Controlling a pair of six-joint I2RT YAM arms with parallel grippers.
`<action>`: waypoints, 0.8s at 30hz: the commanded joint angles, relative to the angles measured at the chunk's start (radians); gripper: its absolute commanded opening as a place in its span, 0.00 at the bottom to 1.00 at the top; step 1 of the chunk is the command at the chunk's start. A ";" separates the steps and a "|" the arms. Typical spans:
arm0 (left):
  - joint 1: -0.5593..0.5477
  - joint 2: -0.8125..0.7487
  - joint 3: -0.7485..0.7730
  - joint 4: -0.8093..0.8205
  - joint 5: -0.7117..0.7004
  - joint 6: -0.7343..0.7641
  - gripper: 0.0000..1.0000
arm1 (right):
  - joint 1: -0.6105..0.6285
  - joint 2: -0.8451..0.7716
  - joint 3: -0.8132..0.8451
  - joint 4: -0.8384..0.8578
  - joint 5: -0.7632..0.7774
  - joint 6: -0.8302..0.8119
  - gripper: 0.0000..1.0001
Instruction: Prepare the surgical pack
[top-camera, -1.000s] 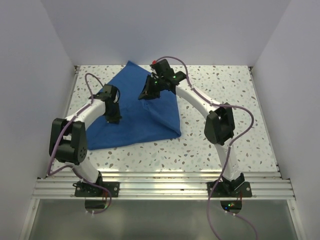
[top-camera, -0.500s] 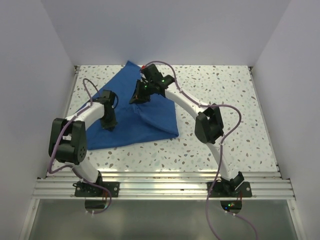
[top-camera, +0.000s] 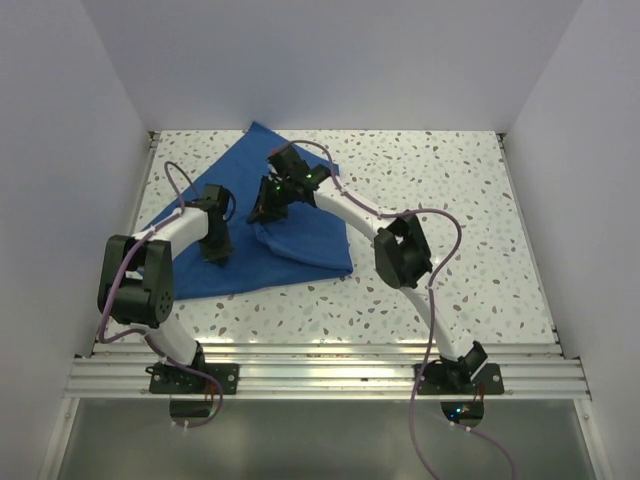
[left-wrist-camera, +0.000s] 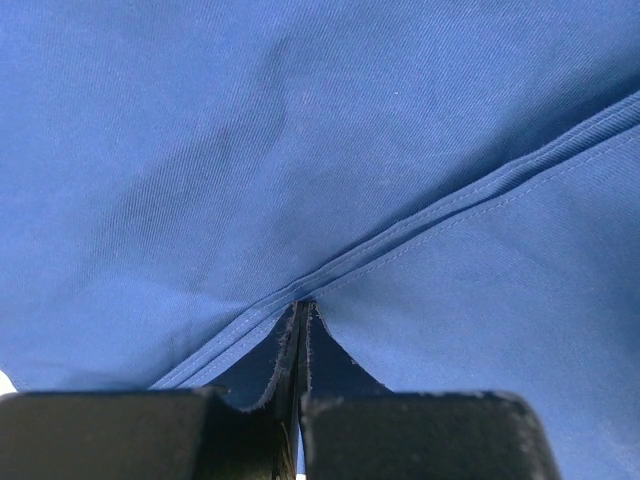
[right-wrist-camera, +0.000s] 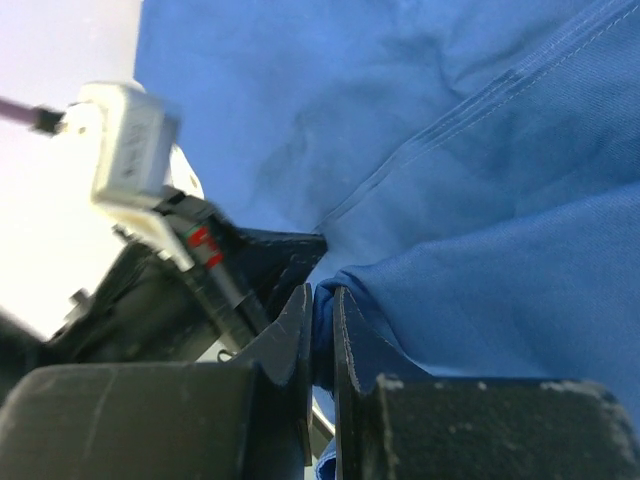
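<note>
The royal-blue drape (top-camera: 300, 245) lies folded over on the left half of the table. My left gripper (top-camera: 216, 252) is shut and presses down on the drape (left-wrist-camera: 300, 150) near a hemmed edge; whether cloth sits between its jaws cannot be told. My right gripper (top-camera: 262, 213) is shut on a bunched fold of the drape (right-wrist-camera: 480, 280) and holds it above the middle of the cloth, close to the left arm (right-wrist-camera: 180, 270). The tray, instruments, gauze and packet are out of view.
Speckled white tabletop (top-camera: 450, 200) lies to the right of the drape. White walls enclose the table on three sides. An aluminium rail (top-camera: 320, 375) runs along the near edge by the arm bases.
My right gripper has carried the drape's fold leftward and toward me, pulling the cloth's right corner in. My left gripper has shifted slightly left on the cloth.
</note>
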 joint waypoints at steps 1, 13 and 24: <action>0.012 -0.030 -0.027 0.058 -0.023 -0.021 0.00 | 0.039 0.006 0.057 0.096 -0.086 0.053 0.00; 0.015 -0.093 0.021 -0.012 -0.079 0.002 0.03 | 0.051 0.058 0.128 0.096 -0.251 0.043 0.65; 0.024 -0.107 0.084 -0.002 0.136 0.074 0.32 | -0.133 -0.183 -0.058 -0.173 -0.103 -0.221 0.71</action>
